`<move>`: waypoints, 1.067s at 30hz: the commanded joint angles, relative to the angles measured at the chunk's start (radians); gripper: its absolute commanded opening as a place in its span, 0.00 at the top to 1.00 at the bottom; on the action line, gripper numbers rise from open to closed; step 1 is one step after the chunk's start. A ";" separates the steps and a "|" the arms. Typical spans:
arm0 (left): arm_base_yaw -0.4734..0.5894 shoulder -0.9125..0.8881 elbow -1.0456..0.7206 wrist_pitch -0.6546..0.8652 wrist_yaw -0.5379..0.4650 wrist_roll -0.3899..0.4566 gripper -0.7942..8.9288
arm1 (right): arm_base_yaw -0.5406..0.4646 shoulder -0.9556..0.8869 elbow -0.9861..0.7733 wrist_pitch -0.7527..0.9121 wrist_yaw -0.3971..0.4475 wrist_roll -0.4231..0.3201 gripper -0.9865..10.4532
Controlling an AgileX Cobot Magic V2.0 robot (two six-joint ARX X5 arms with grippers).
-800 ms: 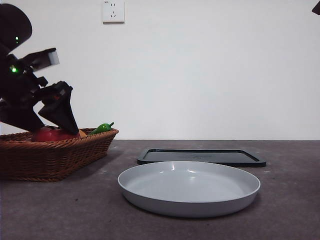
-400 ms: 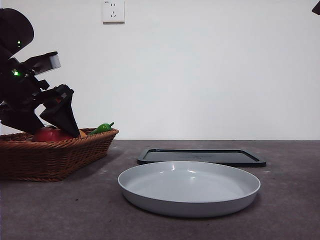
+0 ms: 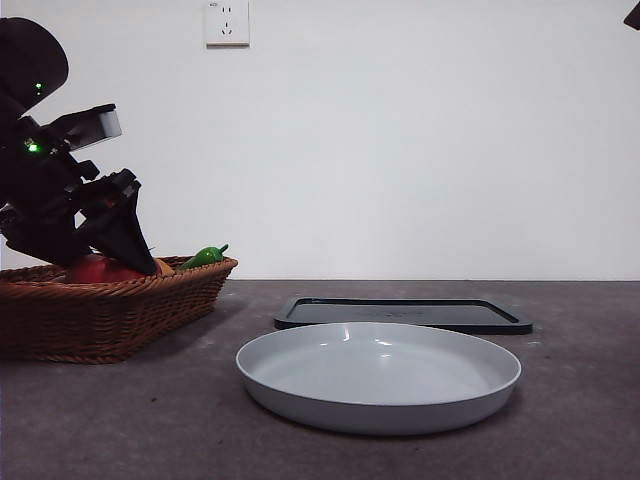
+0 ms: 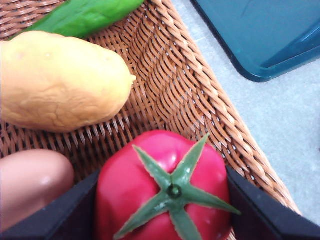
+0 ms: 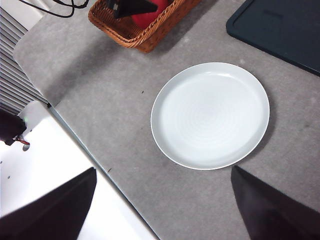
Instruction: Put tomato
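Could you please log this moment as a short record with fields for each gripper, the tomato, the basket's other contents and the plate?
left gripper: in the wicker basket, jaws on either side of the tomato
right gripper: open, high above the table
basket also holds: yellow potato, green pepper, pale pink fruit
white plate: empty
dark tray: behind the plate

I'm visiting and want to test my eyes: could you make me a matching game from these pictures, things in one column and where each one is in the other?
Things:
1. tomato
2. white plate
3. dark tray
4. green pepper

Places:
A. flat on the table behind the plate
B. at the basket's far end, poking over its rim
C. in the basket, between the left gripper's jaws
D. on the table, nearest the front camera, with nothing on it

Pairs: 1-C, 2-D, 3-A, 4-B
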 commanded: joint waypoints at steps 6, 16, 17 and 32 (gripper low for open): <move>-0.011 -0.073 0.025 -0.007 0.001 -0.045 0.70 | 0.005 0.005 0.019 0.006 0.000 -0.001 0.54; -0.139 -0.288 0.027 -0.005 0.001 -0.098 0.70 | 0.005 0.005 0.019 0.007 0.000 -0.002 0.54; -0.165 -0.299 0.027 -0.005 0.001 -0.099 0.70 | 0.005 0.005 0.019 0.007 0.000 -0.002 0.54; -0.485 -0.175 0.027 0.095 0.000 -0.100 0.70 | 0.005 0.005 0.019 0.006 0.001 -0.001 0.54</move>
